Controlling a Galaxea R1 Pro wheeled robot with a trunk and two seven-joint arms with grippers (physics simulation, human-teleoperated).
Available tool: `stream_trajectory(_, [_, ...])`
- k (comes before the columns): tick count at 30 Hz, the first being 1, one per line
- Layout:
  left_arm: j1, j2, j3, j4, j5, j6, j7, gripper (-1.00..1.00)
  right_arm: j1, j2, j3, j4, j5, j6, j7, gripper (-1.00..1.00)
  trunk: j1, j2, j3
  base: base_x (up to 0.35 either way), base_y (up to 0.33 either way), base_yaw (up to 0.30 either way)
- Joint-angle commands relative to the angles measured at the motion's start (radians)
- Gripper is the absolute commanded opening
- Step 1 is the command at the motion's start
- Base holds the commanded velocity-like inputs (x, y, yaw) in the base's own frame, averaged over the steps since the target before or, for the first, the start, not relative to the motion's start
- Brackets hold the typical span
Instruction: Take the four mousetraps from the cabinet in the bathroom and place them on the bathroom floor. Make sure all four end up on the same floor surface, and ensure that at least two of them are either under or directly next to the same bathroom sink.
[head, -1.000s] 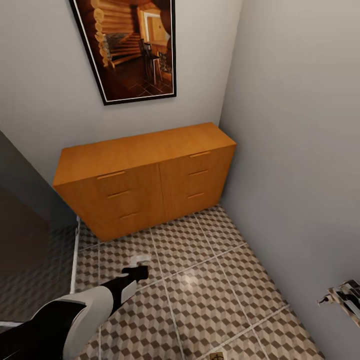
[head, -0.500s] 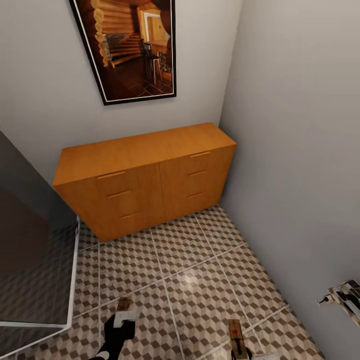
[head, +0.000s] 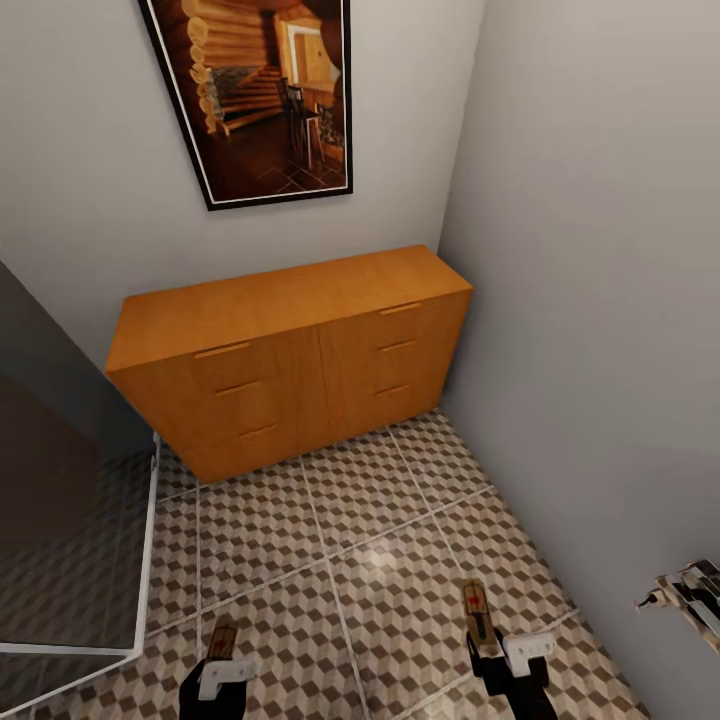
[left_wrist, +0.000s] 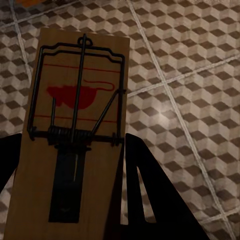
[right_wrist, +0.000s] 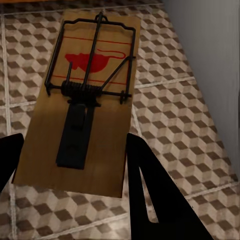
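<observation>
The orange-brown cabinet (head: 290, 350) stands against the back wall with all its drawer fronts shut. My left gripper (head: 222, 657) is low over the bathroom floor (head: 380, 540), shut on a mousetrap (head: 222, 635). In the left wrist view this wooden mousetrap (left_wrist: 75, 100), with a red mark and black wire, lies between the dark fingers (left_wrist: 145, 200) of the left gripper (left_wrist: 70, 145). My right gripper (head: 487, 640) is shut on a second mousetrap (head: 474, 603). In the right wrist view that mousetrap (right_wrist: 85, 100) sits flat in the right gripper (right_wrist: 75, 140), above the tiles.
A grey wall (head: 600, 350) runs close along the right, with a chrome fitting (head: 690, 595) sticking out low down. A dark glass panel with a white edge (head: 150, 540) borders the left. A framed picture (head: 260, 90) hangs above the cabinet. Tiled floor lies open between me and the cabinet.
My left arm has pulled back from mid-floor to the bottom edge, now with a mousetrap showing in it. My right gripper has come forward into view with its mousetrap.
</observation>
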Motion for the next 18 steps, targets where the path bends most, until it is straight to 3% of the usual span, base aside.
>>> stream_trajectory(1, [-0.001, -0.001, -0.009, 0.004, 0.002, -0.006, 0.008, -1.0, -0.001, -0.002, 0.004, 0.001, 0.002, -0.013, -0.004, -1.0, 0.001, -0.002, -0.001, 0.0, 0.0, 0.0])
stream_trajectory(10, [0.0, -0.001, -0.009, 0.004, 0.002, -0.005, 0.01, -1.0, -0.001, -0.006, 0.002, 0.003, 0.003, -0.032, -0.008, -1.0, 0.001, -0.002, -0.001, 0.0, 0.0, 0.0])
stream_trajectory(18, [0.0, -0.001, -0.009, 0.004, 0.002, -0.003, 0.012, -1.0, -0.001, -0.003, 0.001, 0.066, 0.004, -0.036, -0.015, -1.0, 0.001, -0.002, -0.001, 0.0, 0.0, 0.022])
